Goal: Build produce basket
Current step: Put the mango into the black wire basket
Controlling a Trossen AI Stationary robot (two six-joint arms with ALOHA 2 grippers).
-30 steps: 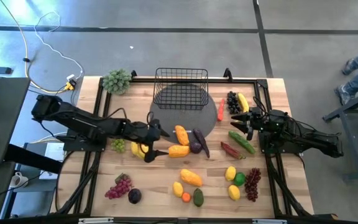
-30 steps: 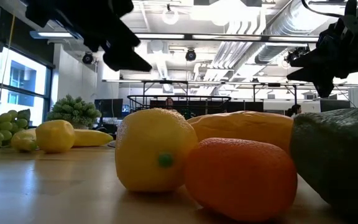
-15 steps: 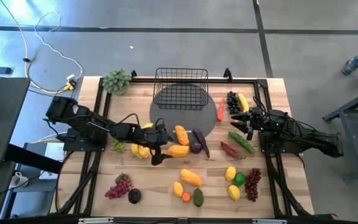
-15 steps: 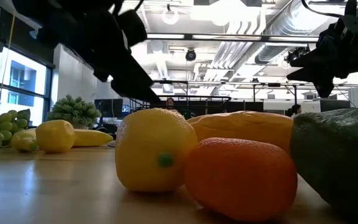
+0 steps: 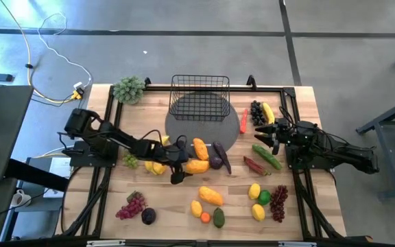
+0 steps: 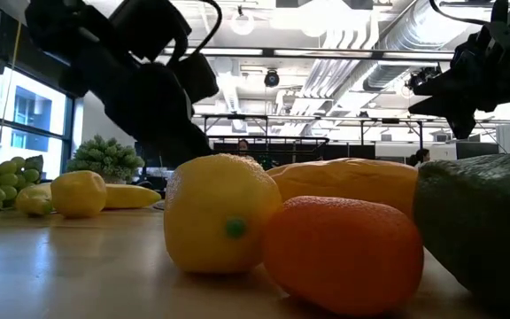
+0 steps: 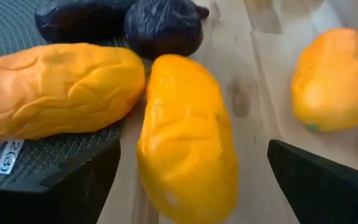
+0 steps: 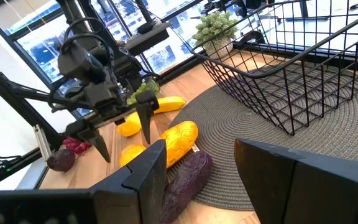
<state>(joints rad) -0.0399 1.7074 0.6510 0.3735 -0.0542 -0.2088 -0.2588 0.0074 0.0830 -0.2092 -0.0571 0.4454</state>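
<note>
The black wire basket point(image 5: 199, 98) stands on the far part of the dark round mat point(image 5: 184, 127). My left gripper point(image 5: 178, 171) is open, low over the table's middle. Its fingers point(image 7: 55, 186) stand on either side of a yellow-orange mango point(image 7: 188, 130) that lies on the wood by the mat's near edge; they do not touch it. A second orange mango point(image 7: 55, 90) lies beside it on the mat, next to an eggplant point(image 5: 220, 156). My right gripper point(image 5: 266, 133) is open and empty, held above the table at the right, over a green cucumber point(image 5: 267, 156).
Produce lies all over the table: bananas and a lemon point(image 5: 155, 165) behind my left gripper, green grapes point(image 5: 130, 160), purple grapes point(image 5: 132, 206), a mango point(image 5: 210, 196), lemons point(image 5: 254, 191) and an avocado point(image 5: 219, 217) near the front edge. A leafy bunch point(image 5: 129, 89) stands at the far left.
My left gripper has gone toward the table's right and near edges and come down, ending low with its fingers either side of the yellow-orange mango. The arm has stretched out behind it.
</note>
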